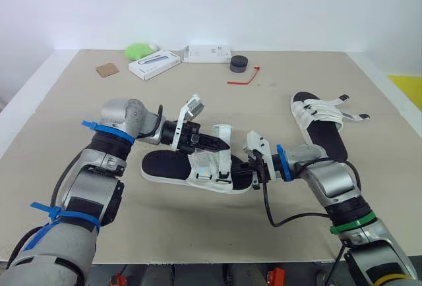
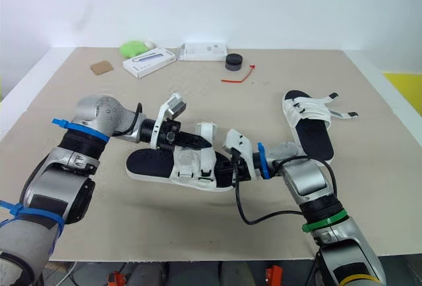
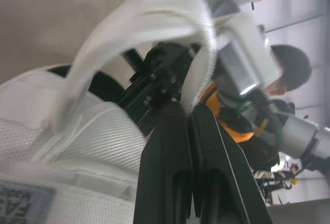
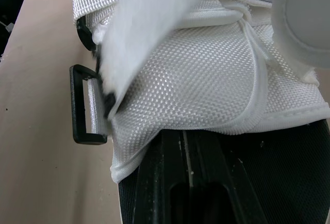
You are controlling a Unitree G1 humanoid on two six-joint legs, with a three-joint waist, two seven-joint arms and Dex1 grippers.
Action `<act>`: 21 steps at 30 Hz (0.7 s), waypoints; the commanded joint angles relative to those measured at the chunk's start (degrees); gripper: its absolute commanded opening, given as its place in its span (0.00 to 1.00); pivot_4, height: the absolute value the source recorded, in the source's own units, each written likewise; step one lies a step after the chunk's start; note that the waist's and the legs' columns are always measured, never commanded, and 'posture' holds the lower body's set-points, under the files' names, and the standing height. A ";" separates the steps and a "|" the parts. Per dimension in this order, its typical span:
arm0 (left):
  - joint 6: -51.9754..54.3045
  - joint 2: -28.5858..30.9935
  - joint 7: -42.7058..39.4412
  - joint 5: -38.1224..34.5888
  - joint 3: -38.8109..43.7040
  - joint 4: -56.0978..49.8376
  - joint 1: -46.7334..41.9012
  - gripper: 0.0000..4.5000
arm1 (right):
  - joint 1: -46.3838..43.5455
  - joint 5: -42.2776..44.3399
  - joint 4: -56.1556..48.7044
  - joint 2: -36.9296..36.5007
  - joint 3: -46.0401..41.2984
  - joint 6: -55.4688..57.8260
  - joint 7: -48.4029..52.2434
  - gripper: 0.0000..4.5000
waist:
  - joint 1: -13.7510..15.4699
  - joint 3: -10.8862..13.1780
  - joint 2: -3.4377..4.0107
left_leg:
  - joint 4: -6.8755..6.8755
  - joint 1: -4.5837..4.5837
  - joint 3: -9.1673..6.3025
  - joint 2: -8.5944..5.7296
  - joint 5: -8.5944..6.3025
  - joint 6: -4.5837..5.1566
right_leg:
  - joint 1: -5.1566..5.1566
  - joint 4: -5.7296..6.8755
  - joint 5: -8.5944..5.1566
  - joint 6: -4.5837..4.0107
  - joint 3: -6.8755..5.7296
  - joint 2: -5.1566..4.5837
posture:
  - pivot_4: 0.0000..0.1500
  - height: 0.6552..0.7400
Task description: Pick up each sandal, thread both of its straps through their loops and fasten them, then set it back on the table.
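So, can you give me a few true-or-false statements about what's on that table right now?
1. The left gripper and the right gripper are both at the near sandal. True.
2. The far sandal has its straps fastened. False: they splay open sideways.
3. The left gripper pinches a white strap. True.
4. The red tie lies on a sandal. False: it lies beside the black puck, far back.

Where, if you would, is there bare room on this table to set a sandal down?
Bare beige mat runs between the near black-soled white sandal and the back row, long white box to red cable tie; also the right rear corner behind the second white sandal. Crowded: near sandal, left gripper, right gripper.
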 commanded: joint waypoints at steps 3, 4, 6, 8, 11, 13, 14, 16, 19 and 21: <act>-2.26 -0.60 -4.78 2.96 -1.27 2.33 -1.89 0.02 | 2.60 -1.70 1.40 -1.51 1.66 2.06 -1.01 0.00 | 0.04 0.00 0.00 | 0.00 -0.01 0.00 0.00 0.00 -0.01 | 0.00 0.00 -0.01 0.00 0.00 0.00 | 1.00 1.00; -1.95 -0.74 -5.22 3.11 -1.04 2.67 -2.16 0.02 | 2.59 -1.73 1.38 -1.53 1.65 2.09 -1.01 0.00 | 0.05 0.00 0.00 | 0.00 -0.02 0.00 0.00 -0.01 -0.01 | 0.00 0.00 -0.01 0.00 0.00 0.00 | 1.00 1.00; -1.51 -0.75 -6.20 3.53 -1.21 2.83 -2.32 0.02 | 2.54 -1.78 1.41 -1.52 1.66 2.12 -0.98 0.00 | 0.05 0.00 -0.01 | 0.00 -0.03 0.00 0.00 -0.01 -0.01 | 0.00 0.00 -0.02 0.01 0.00 0.00 | 1.00 1.00; -1.24 -0.72 -6.84 4.00 -1.51 3.07 -2.34 0.02 | 2.45 -1.84 1.45 -1.51 1.71 2.09 -0.96 0.00 | 0.05 0.00 -0.01 | 0.00 -0.03 0.00 0.00 -0.01 -0.01 | -0.01 0.00 -0.02 0.01 0.00 0.00 | 1.00 1.00; 0.09 -2.17 -5.17 3.96 2.04 7.15 -4.21 0.02 | 2.20 -1.84 1.63 -1.43 1.74 2.04 -0.87 0.00 | 0.08 0.00 -0.01 | 0.00 -0.03 0.00 0.00 -0.01 -0.01 | -0.01 0.00 -0.02 0.01 0.00 0.00 | 1.00 1.00; 0.48 -2.82 -4.50 4.04 3.98 9.16 -5.46 0.02 | 2.18 -1.85 1.61 -1.36 1.80 2.02 -0.88 0.00 | 0.09 0.02 -0.03 | 0.00 -0.03 0.00 0.00 -0.01 -0.01 | -0.01 0.00 -0.01 0.02 0.00 0.00 | 1.00 1.00; 0.76 -2.88 -4.57 4.14 4.32 9.48 -5.74 0.02 | 2.16 -1.87 1.67 -1.32 1.84 1.98 -0.87 0.00 | 0.04 0.02 -0.03 | 0.00 -0.03 0.00 0.00 0.00 -0.01 | -0.01 0.00 -0.01 0.03 0.00 0.00 | 1.00 1.00; 1.72 -2.64 -4.84 4.17 4.35 8.94 -5.64 0.02 | 2.19 -1.82 1.61 -1.26 1.88 2.00 -0.94 0.00 | 0.03 0.02 -0.03 | 0.00 -0.03 0.00 0.00 0.00 0.00 | -0.01 0.00 -0.01 0.02 0.00 0.00 | 1.00 1.00; 3.02 -2.06 -5.27 3.97 4.02 7.67 -4.87 0.02 | 2.38 -1.84 1.61 -1.18 1.92 1.96 -1.03 0.00 | 0.01 0.02 -0.03 | -0.01 -0.04 0.00 0.00 -0.01 -0.01 | -0.01 0.00 -0.02 0.02 0.00 0.00 | 1.00 1.00; 3.04 -1.77 -5.35 4.30 3.51 7.29 -4.24 0.02 | 2.56 -1.92 1.66 -1.15 2.03 1.85 -1.05 0.00 | 0.01 0.02 -0.02 | -0.01 -0.04 0.00 0.00 -0.01 -0.01 | -0.01 0.00 -0.01 0.03 0.00 0.00 | 1.00 1.00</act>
